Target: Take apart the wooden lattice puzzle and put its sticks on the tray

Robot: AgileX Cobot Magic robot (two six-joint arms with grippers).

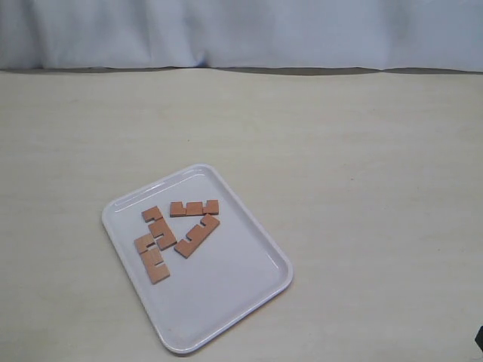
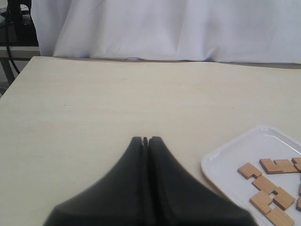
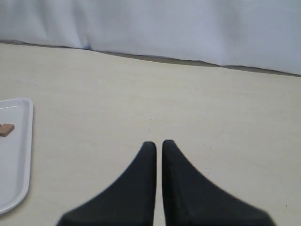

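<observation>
The white tray lies left of the table's middle. No assembled lattice puzzle shows. Four loose notched sticks lie flat on the tray: one at the back, one slanting below it, and two touching each other at the left. My left gripper is shut and holds nothing, hovering over bare table beside the tray's corner. My right gripper is shut with only a hairline slit between its fingers, well away from the tray's edge. Neither arm shows clearly in the exterior view.
The cream tabletop stretches all round the tray. A white curtain hangs behind the far edge. A dark bit pokes in at the bottom right corner of the exterior view. Dark equipment stands beyond the table's corner.
</observation>
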